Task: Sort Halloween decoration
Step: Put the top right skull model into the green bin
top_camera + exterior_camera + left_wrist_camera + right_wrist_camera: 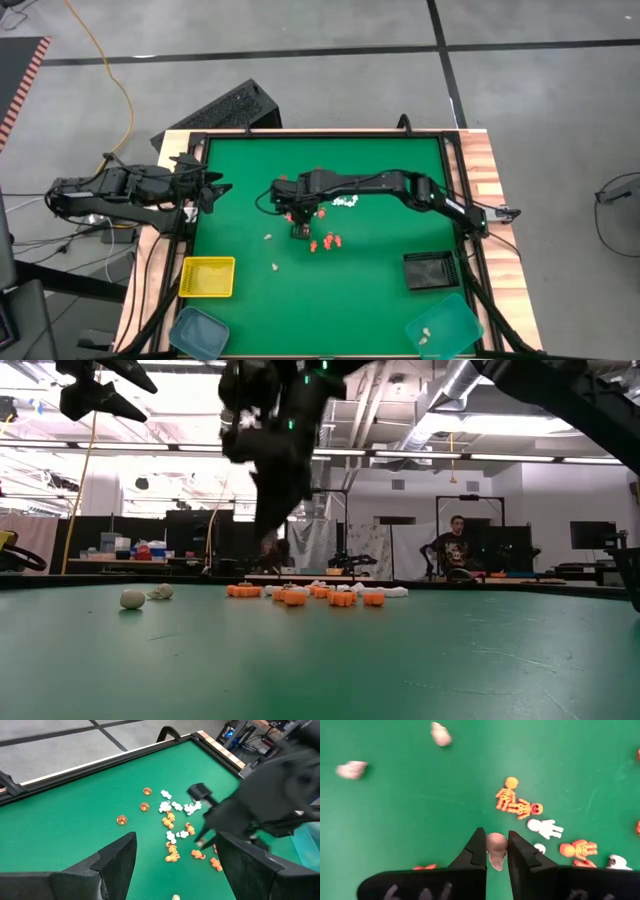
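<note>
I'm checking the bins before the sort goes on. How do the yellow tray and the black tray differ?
The yellow tray sits at the green table's left side, near the waiting left gripper; the black tray sits at its right side. The yellow one looks slightly larger. Both are rectangular, and neither visibly holds a trinket. The right gripper pinches a pale trinket.

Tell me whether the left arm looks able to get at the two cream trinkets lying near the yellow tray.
Probably yes. The left gripper waits open at the mat's left edge, the cream trinkets lie on bare mat, and the right gripper, pinching a pale trinket, sits beyond them.
</note>
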